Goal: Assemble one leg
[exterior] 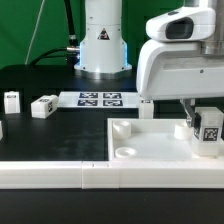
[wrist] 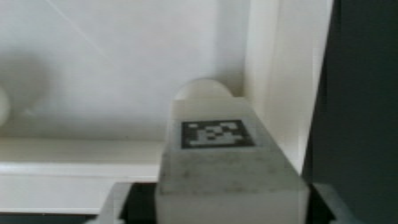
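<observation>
My gripper (exterior: 207,128) is shut on a leg (exterior: 210,130), a small white block with a black-and-white tag, and holds it over the right-hand edge of the large white square panel (exterior: 150,142) in the exterior view. In the wrist view the leg (wrist: 219,150) fills the space between the two dark fingers (wrist: 128,203), tag facing the camera, with the white panel (wrist: 89,70) behind it. Two more legs lie on the black table at the exterior view's left, one (exterior: 43,107) beside another (exterior: 11,100).
The marker board (exterior: 98,98) lies on the table in front of the robot base (exterior: 103,45). A long white rail (exterior: 60,174) runs along the front. A round socket (exterior: 126,152) shows in the panel's near corner. The table is black.
</observation>
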{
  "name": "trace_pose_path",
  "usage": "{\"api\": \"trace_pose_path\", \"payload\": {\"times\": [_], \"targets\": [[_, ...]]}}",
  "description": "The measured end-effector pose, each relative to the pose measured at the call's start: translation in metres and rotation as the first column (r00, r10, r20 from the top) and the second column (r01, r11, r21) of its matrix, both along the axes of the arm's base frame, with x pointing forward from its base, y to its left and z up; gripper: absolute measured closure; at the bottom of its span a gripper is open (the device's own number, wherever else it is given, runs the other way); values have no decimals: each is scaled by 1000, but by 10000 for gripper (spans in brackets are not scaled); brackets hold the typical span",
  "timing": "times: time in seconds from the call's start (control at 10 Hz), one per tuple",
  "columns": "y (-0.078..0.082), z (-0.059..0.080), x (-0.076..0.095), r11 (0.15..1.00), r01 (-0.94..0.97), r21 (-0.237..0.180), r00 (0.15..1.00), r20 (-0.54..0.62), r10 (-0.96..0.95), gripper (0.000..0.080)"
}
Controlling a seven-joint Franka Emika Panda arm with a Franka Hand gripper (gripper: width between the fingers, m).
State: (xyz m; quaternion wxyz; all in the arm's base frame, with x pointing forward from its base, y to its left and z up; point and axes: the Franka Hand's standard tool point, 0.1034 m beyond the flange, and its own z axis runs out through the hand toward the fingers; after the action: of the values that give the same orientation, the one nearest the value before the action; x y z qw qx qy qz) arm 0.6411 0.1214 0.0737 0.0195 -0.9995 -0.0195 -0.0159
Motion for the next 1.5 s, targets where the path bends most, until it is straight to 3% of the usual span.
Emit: {"api": "trace_pose_path", "payload": {"times": [0.3,0.7,1.0,1.2,1.5], "targets": [[-3,0,1,959,285,9,959,-11,-285,505],[-3,-3,-1,766,642,20,767,-17,-642,506],[-4,-4,-2,437,899,24,437,-22,-899,506],[-3,-4,-3,232,972,29,233,-35,-972,506],[0,-3,-4,5,1000,28,7,-51,-999,506]]}}
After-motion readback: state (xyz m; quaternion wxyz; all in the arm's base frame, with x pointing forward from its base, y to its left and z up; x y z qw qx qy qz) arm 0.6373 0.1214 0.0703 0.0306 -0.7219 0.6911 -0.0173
